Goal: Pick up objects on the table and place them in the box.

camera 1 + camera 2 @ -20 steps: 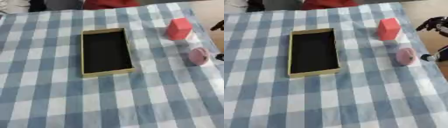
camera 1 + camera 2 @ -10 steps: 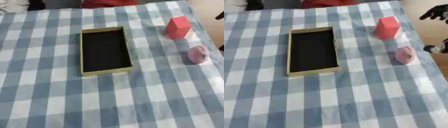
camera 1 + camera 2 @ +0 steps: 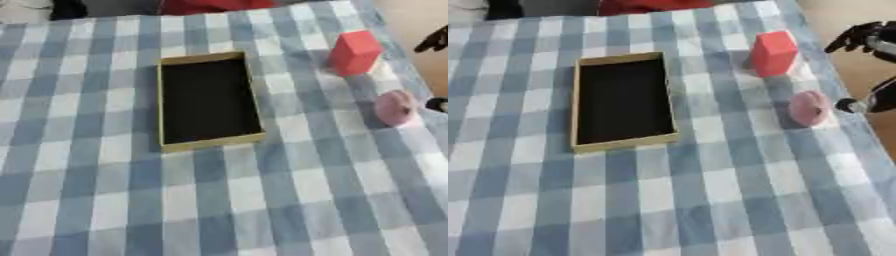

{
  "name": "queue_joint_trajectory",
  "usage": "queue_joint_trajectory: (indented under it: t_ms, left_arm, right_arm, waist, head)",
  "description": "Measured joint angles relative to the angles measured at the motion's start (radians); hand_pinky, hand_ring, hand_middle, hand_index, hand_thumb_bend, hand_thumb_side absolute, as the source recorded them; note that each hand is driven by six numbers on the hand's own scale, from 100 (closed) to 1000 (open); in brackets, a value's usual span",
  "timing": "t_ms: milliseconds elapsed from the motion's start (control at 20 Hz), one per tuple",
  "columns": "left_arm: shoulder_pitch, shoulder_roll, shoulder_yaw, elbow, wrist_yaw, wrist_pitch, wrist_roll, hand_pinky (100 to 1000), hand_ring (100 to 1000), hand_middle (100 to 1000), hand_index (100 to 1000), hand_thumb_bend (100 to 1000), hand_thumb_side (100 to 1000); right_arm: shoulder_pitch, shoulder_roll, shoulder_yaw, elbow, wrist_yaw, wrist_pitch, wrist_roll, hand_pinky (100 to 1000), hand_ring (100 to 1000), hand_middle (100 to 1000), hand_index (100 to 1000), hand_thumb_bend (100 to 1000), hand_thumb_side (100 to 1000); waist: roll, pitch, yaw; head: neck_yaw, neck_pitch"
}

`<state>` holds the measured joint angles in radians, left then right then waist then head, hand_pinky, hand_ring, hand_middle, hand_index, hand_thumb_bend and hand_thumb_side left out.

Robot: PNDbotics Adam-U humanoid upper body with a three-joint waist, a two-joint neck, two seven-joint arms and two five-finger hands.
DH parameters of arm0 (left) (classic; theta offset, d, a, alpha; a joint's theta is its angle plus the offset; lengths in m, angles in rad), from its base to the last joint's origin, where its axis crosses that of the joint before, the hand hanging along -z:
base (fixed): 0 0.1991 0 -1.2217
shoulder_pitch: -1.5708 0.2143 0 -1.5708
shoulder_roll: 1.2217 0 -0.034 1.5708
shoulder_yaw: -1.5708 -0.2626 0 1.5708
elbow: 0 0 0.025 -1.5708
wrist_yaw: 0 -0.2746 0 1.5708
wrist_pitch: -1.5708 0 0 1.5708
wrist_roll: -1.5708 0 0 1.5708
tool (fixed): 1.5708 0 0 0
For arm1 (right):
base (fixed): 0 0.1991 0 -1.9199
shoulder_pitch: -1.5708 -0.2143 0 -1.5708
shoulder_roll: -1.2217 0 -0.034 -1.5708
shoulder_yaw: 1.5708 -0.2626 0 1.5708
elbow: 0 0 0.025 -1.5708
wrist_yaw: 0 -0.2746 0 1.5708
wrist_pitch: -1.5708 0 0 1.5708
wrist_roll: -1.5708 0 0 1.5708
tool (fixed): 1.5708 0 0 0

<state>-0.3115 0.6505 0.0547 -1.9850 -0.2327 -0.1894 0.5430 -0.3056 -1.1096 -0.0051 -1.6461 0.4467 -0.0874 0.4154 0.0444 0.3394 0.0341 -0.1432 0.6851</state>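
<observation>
right eye view: a table under a blue and white checked cloth (image 3: 710,190) fills the picture. a shallow open box (image 3: 622,101) with tan walls and a black inside lies left of centre, long side running away from the robot, and it holds nothing. a red block (image 3: 773,53) stands upright at about 2 o'clock from the box. a pink rounded thing (image 3: 808,108) lies at about 3 o'clock from the box, nearer the robot than the block and close to the table's right edge. both are well apart from the box.

the right hand (image 3: 862,37) shows at the right edge, off the table, at about 3 o'clock from the block. its dark fingers are bent a little and spread, holding nothing; it looks released. below it a dark part of the same arm shows just beside the pink thing, not touching it. the left hand is out of sight.

compared with a second ago, the hand has hardly moved, though the camera has shifted. block, pink thing and box lie as they did. so no object has been taken up yet; the task looks barely begun, and the first reach is probably still being lined up.
</observation>
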Motion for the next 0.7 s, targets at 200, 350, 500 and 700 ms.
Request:
queue_joint_trajectory:
  t_ms: [200, 350, 500, 700]
  left_arm:
    - [-0.003, -0.001, -0.002, 0.000, 0.003, -0.002, -0.002, 870, 859, 787, 864, 129, 853]
    - [-0.004, -0.005, -0.003, 0.000, 0.004, -0.004, -0.005, 870, 859, 787, 864, 127, 854]
    - [-0.005, -0.008, -0.007, 0.000, 0.005, -0.004, -0.006, 870, 859, 787, 864, 126, 854]
    - [-0.006, -0.008, -0.008, 0.000, 0.008, -0.007, -0.008, 869, 859, 787, 864, 124, 855]
  right_arm:
    - [-0.033, 0.015, 0.026, 0.045, 0.013, -0.002, 0.002, 768, 818, 802, 853, 493, 145]
    - [-0.052, 0.028, 0.040, 0.076, 0.026, -0.004, 0.000, 765, 816, 798, 849, 481, 150]
    - [-0.064, 0.040, 0.050, 0.094, 0.030, -0.010, -0.001, 764, 816, 798, 848, 478, 154]
    - [-0.070, 0.046, 0.062, 0.107, 0.033, -0.022, 0.011, 764, 818, 798, 846, 482, 159]
  waist:
    - [0.003, 0.002, 0.007]
    - [0.003, 0.006, 0.010]
    - [0.004, 0.007, 0.015]
    - [0.004, 0.009, 0.018]
  head:
    - [-0.011, -0.001]
    - [-0.017, -0.001]
    - [-0.017, -0.001]
    - [-0.017, -0.001]
